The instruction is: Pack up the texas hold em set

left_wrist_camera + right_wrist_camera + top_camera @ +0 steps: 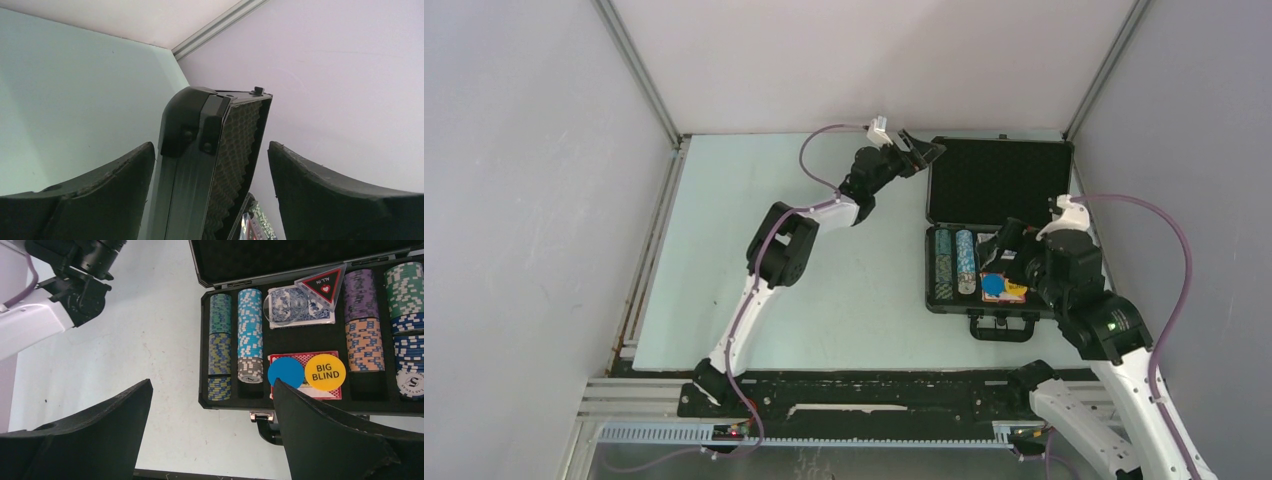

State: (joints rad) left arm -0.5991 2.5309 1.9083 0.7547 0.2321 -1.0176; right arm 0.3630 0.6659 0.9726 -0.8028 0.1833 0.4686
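Observation:
The black case lies open at the right of the table, with its foam-lined lid point(999, 180) raised behind the base point(949, 305). My left gripper point(919, 150) is open at the lid's far left corner. In the left wrist view the lid's corner point(200, 130) stands between the spread fingers point(100, 195), apart from both. My right gripper point(1014, 250) is open and empty, hovering over the base. The right wrist view shows chip rows point(250, 330), a blue deck point(295, 307), a red deck point(320, 392), a blue button point(286, 371), a yellow BIG BLIND button point(325, 372) and a triangular ALL IN button point(324, 282).
The case's handle point(267, 432) and a metal latch point(262, 416) stick out at its near edge. Grey walls enclose the table on the left point(524, 200), back and right. The left arm point(65, 290) reaches across the table behind the case's left side.

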